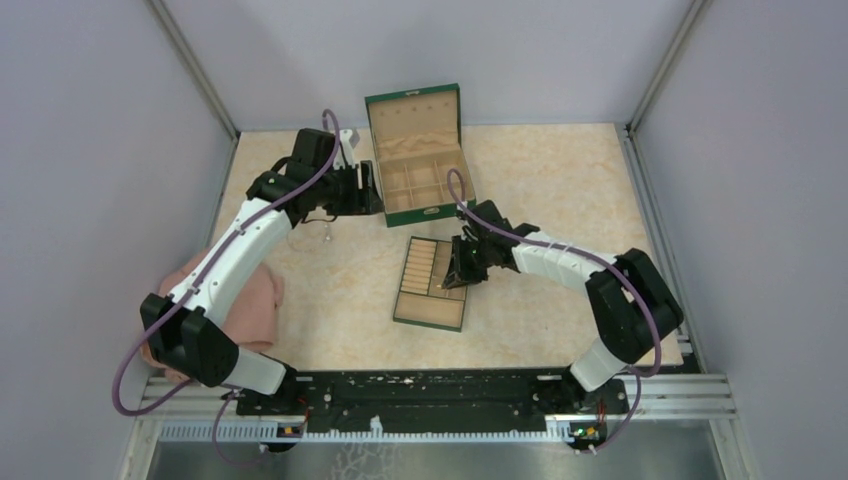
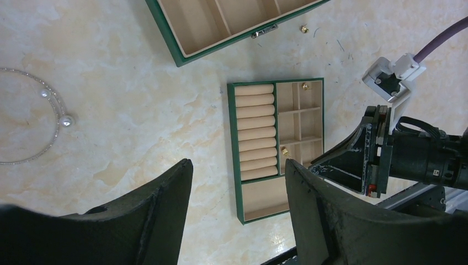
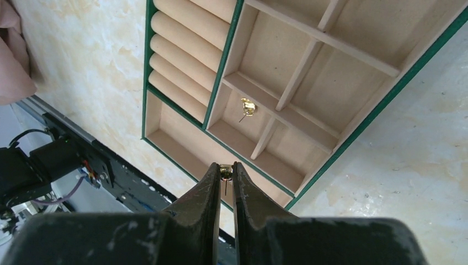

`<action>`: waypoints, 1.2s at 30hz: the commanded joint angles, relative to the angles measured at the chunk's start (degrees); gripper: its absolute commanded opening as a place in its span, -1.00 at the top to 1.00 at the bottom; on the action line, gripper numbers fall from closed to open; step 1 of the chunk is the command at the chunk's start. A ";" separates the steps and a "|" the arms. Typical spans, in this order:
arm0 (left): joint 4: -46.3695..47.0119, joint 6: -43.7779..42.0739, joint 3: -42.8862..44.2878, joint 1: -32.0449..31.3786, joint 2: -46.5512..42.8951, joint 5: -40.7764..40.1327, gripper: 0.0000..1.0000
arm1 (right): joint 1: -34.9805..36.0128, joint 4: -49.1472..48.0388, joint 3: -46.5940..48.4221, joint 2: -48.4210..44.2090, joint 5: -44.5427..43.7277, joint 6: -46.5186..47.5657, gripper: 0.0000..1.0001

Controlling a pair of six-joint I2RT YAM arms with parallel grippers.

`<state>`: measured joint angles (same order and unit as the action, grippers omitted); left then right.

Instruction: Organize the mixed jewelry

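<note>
Your right tool point(image 3: 226, 167) is pinched shut on a small gold stud point(image 3: 225, 172), the head caught right at the tips and the pin running back between the fingers, so its long axis lies along the tool. The tool hangs over the small compartments of the divided tray point(image 3: 336, 88), and a matching stud point(image 3: 248, 106) sits in a small compartment just ahead of the tips. That is the relation to watch. As I read it, the held stud is already where it has to be for you to let go. The right arm reaches in from its base with the forearm stretched toward the tray and the wrist tipped down, so it is well placed. Your left tool point(image 2: 237, 168) is spread wide and holds nothing. It hovers high beside the green box point(image 1: 413, 118), looking down on the counter point(image 1: 560, 190). A chain loop point(image 2: 67, 121) with pale beads lies on the counter off to one side of it, and a loose stud point(image 2: 303, 28) sits on the counter just by the box's front wall. The chain is probably left-arm work, since that arm is nearer to it.
</note>
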<state>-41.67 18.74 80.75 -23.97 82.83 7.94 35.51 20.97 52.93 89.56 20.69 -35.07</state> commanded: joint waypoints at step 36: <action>1.81 0.15 -0.33 0.24 0.84 1.22 -0.39 | -2.83 8.16 11.64 -2.52 -19.73 6.42 0.35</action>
<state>-41.10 19.42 79.94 -23.97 83.09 8.29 35.94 26.81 61.39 91.37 9.10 -30.74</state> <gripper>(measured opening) 0.692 0.307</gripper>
